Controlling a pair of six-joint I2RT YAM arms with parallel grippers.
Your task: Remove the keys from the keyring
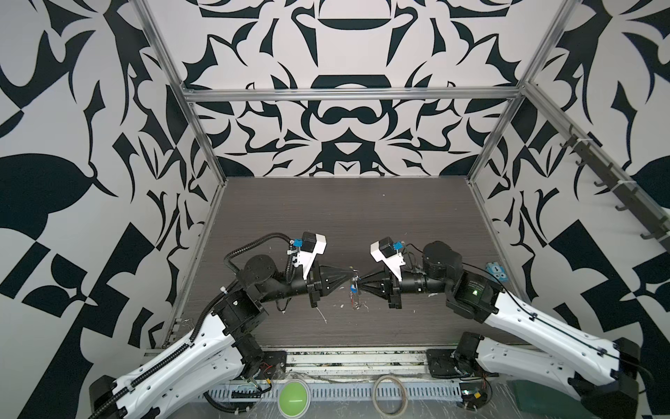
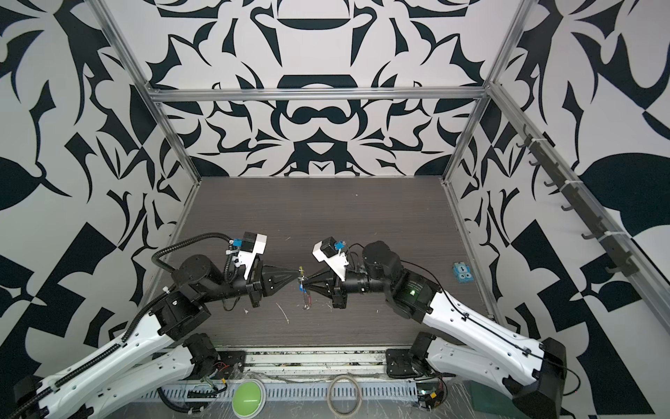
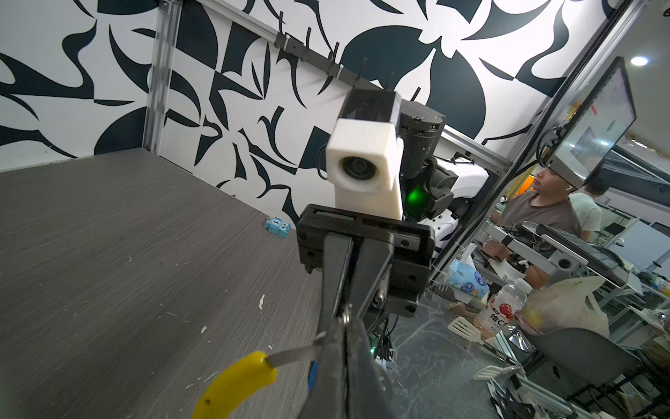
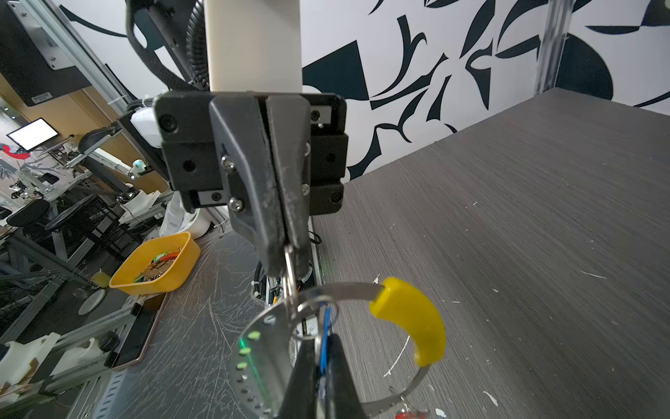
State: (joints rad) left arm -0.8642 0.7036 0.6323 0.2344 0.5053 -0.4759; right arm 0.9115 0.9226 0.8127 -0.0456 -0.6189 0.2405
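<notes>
Both grippers meet tip to tip above the middle of the dark table [image 1: 362, 217]. The keyring [image 4: 268, 341] is a thin metal band loop with a yellow sleeve [image 4: 413, 319], held upright between them. My left gripper [image 3: 345, 323] is shut on the band close to the yellow sleeve [image 3: 235, 384]. My right gripper [image 4: 321, 337] is shut on the blue tag [image 4: 326, 326] of one bunch of keys, whose small silver ring [image 4: 315, 301] circles the band. A red tag [image 4: 408, 414] hangs at the loop's low side. In both top views the keys [image 1: 354, 301] [image 2: 306, 299] dangle below the grippers.
A small blue block [image 1: 496, 271] [image 3: 277, 226] lies near the right wall. At the front rail sit a green dome button [image 1: 293, 398] and a beige hoop [image 1: 389, 393]. A yellow bin [image 4: 156, 266] stands off the table. White flecks dot the tabletop.
</notes>
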